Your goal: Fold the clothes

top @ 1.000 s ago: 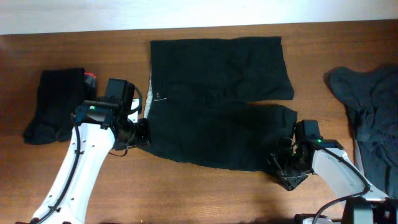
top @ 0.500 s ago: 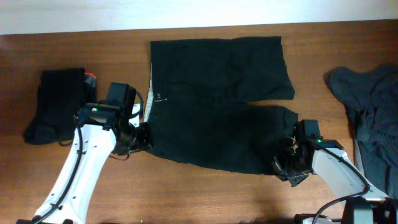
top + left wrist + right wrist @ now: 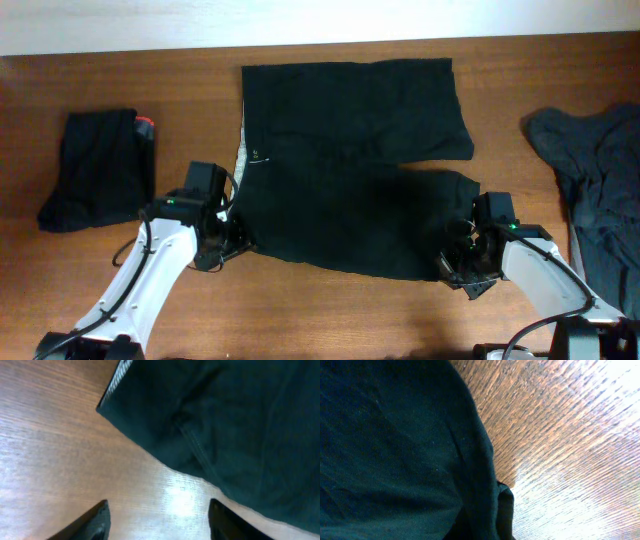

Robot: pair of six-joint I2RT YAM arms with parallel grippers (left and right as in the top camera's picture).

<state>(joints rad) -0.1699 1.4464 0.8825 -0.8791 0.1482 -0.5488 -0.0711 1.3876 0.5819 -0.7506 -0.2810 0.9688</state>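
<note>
A large black pair of shorts (image 3: 350,170) lies spread flat, its pale waistband strip (image 3: 240,155) on the left. My left gripper (image 3: 232,238) sits at the shorts' lower left corner. In the left wrist view it (image 3: 157,525) is open over bare wood, its fingertips (image 3: 95,522) just short of the fabric corner (image 3: 150,435). My right gripper (image 3: 452,268) is at the lower right leg hem, shut on it. Bunched dark cloth (image 3: 395,450) fills the left half of the right wrist view and hides the fingers.
A folded black garment (image 3: 95,170) with a small red tag (image 3: 146,124) lies at the far left. A crumpled dark blue-grey garment (image 3: 595,190) is heaped at the right edge. Bare wood runs along the front of the table (image 3: 330,320).
My right gripper has shut on the leg hem. My left arm has slid right and toward the front, along the waistband corner, and its jaws have widened a little.
</note>
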